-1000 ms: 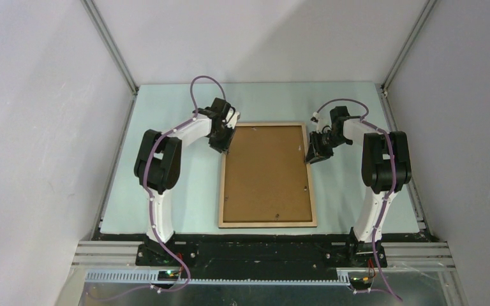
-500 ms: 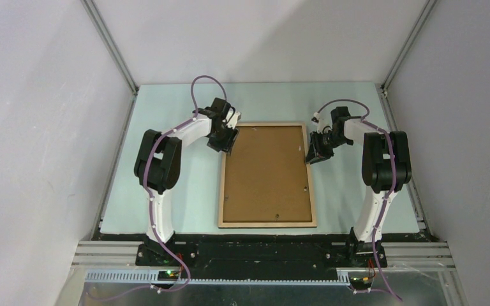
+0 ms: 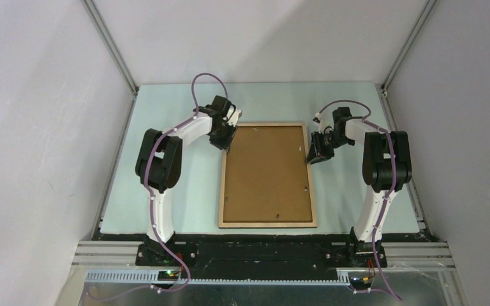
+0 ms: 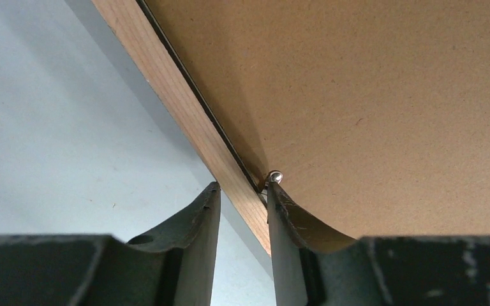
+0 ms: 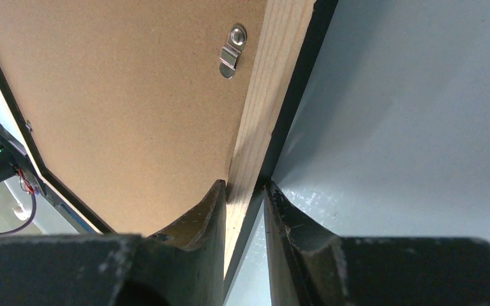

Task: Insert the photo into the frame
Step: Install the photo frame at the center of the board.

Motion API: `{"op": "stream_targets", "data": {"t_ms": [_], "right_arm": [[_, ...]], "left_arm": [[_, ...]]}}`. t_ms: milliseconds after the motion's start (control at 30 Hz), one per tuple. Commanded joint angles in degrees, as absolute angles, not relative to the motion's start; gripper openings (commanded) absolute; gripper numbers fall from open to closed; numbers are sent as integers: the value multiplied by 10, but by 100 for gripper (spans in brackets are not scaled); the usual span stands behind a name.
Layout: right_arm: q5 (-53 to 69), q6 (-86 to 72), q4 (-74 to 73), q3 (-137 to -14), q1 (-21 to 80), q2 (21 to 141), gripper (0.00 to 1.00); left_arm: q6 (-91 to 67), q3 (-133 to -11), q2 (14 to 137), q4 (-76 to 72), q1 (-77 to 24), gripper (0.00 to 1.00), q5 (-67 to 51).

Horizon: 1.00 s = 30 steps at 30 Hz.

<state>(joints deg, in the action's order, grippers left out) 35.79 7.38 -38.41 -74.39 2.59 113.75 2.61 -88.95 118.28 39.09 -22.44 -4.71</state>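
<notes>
The thin rectangular picture frame [image 3: 268,223] lies flat and face down in the middle of the pale green table [image 3: 274,102], its long sides running away from the arm bases. Its light wood back faces up, and a black edge shows along the outside of the rail in the right wrist view. A plain brown backing board [image 3: 267,172] fills the opening. A small silver turn-clip [image 5: 231,51] sits on the board beside the right rail, and a small metal tab [image 4: 274,176] sits at the left rail's inner edge.

Both arms reach forward with their elbows raised and their wrists turned inward over the far end of the frame. The left gripper [image 3: 225,138] straddles the left rail near the far corner, its fingers [image 4: 207,236] narrowly parted. A sliver of table shows beside the wood, so I cannot tell whether it is actually clamping. The right gripper [image 3: 312,155] pinches the right rail, one finger on the board side and one against the black outer edge.
</notes>
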Motion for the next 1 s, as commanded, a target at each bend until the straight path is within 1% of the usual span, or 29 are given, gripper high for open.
{"op": "stream_targets", "data": {"t_ms": [0, 100, 200, 333, 633, 967], "right_arm": [[388, 81, -398, -759, 21, 1139, 4], [390, 82, -397, -759, 19, 1140, 4], [391, 81, -397, -759, 19, 1142, 4], [391, 81, -398, -758, 19, 1143, 4], [393, 81, -400, -759, 19, 1139, 4], [398, 81, -400, -758, 15, 1141, 4]], "left_arm": [[39, -908, 1188, 383, -226, 37, -51], [41, -901, 1179, 382, -227, 41, -49], [40, -893, 1170, 382, -226, 48, -50], [38, -888, 1159, 383, -226, 52, -50], [45, -879, 1157, 383, -226, 51, -43], [54, -874, 1162, 380, -226, 45, -25]]}}
